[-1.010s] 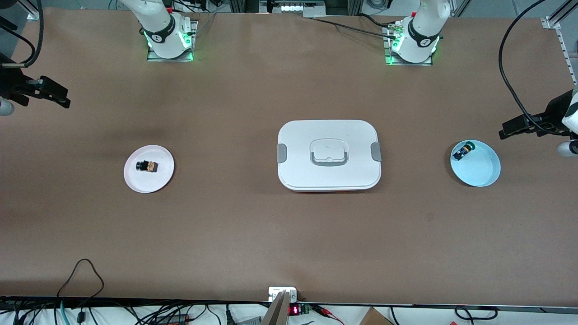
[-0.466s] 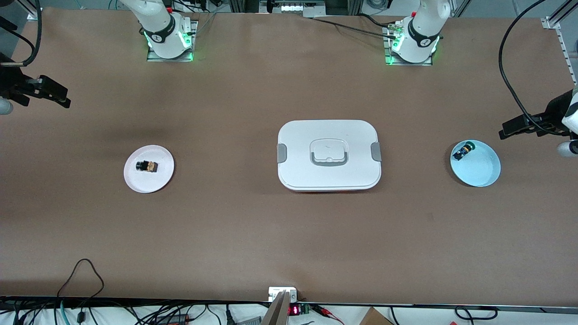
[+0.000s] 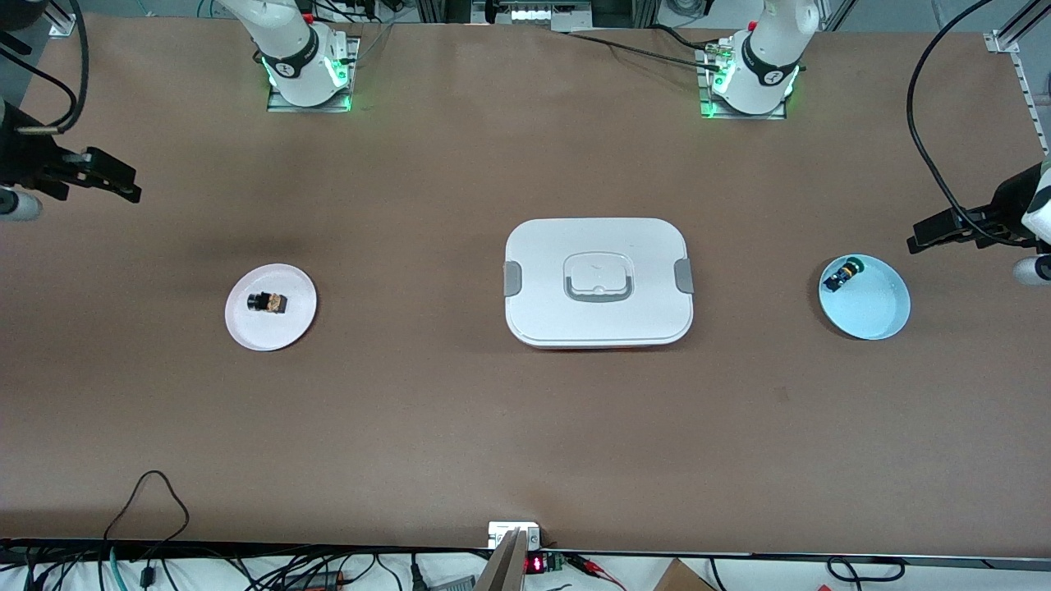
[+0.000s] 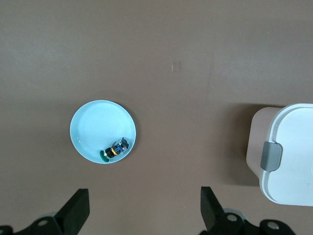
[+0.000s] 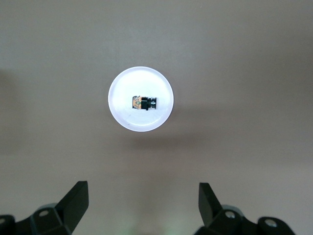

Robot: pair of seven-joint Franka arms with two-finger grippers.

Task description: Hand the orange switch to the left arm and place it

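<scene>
The orange switch (image 3: 269, 303) lies on a small white plate (image 3: 287, 328) toward the right arm's end of the table; it also shows in the right wrist view (image 5: 144, 103). My right gripper (image 3: 115, 182) is open and empty, high over the bare table at that end. The white box (image 3: 598, 281) sits mid-table, its edge in the left wrist view (image 4: 288, 156). My left gripper (image 3: 932, 234) is open and empty, up over the table beside a light blue plate (image 3: 878, 316).
A blue-black switch with a green cap (image 3: 841, 274) lies on the light blue plate (image 4: 93, 127) toward the left arm's end. Cables hang along the table's edges. Both arm bases stand at the table edge farthest from the front camera.
My right gripper has shifted a little toward the table's middle and toward the white plate. The left arm has not moved.
</scene>
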